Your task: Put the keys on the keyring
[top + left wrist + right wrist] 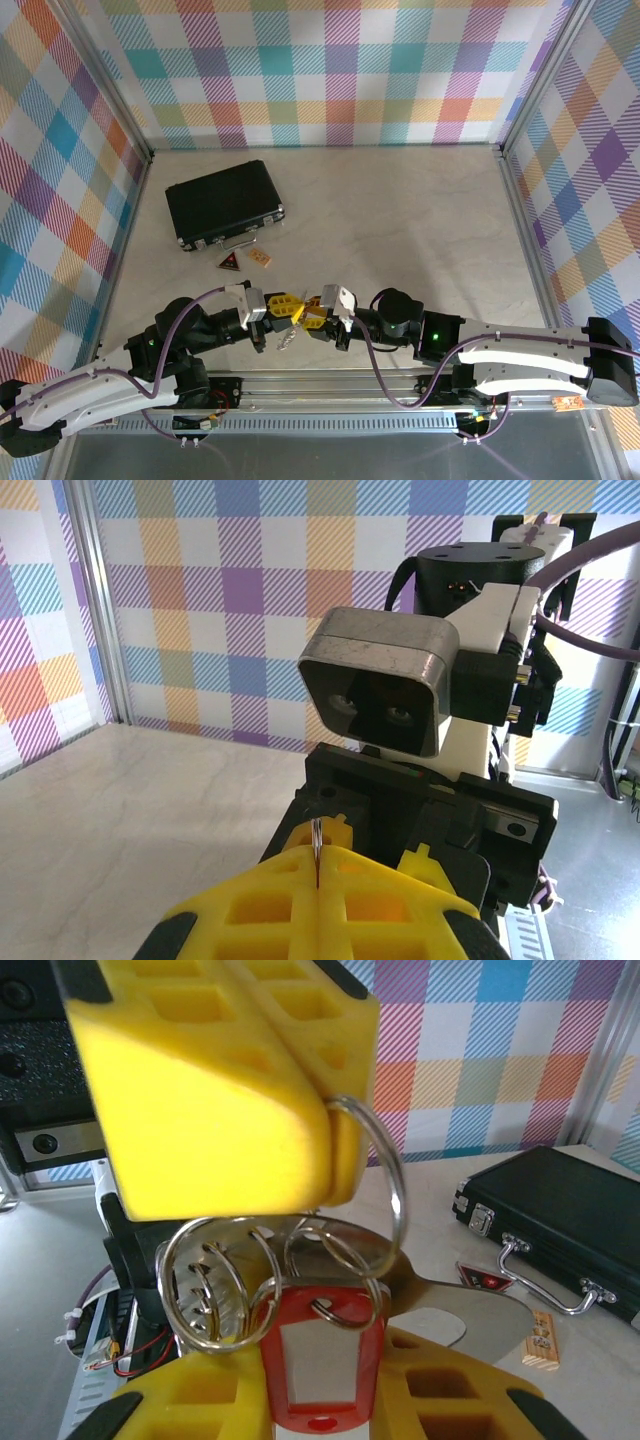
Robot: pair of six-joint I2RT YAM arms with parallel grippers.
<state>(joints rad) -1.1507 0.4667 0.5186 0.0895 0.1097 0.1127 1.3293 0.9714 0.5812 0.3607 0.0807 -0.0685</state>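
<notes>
My two grippers meet above the table's near edge. The left gripper is shut on the keyring, a thin silver loop whose edge pokes up between its yellow fingers. From the right wrist, that loop hangs out of the left gripper's fingers above. The right gripper is shut on the key's red plastic tag. A small ring through the tag's hole links to more silver rings and a flat silver blade. A silver bunch dangles under both grippers.
A black case with a metal handle lies at the back left. In front of it lie a dark triangular tag and a tan rectangular tag. Plaid walls close in three sides. A metal rail runs along the near edge.
</notes>
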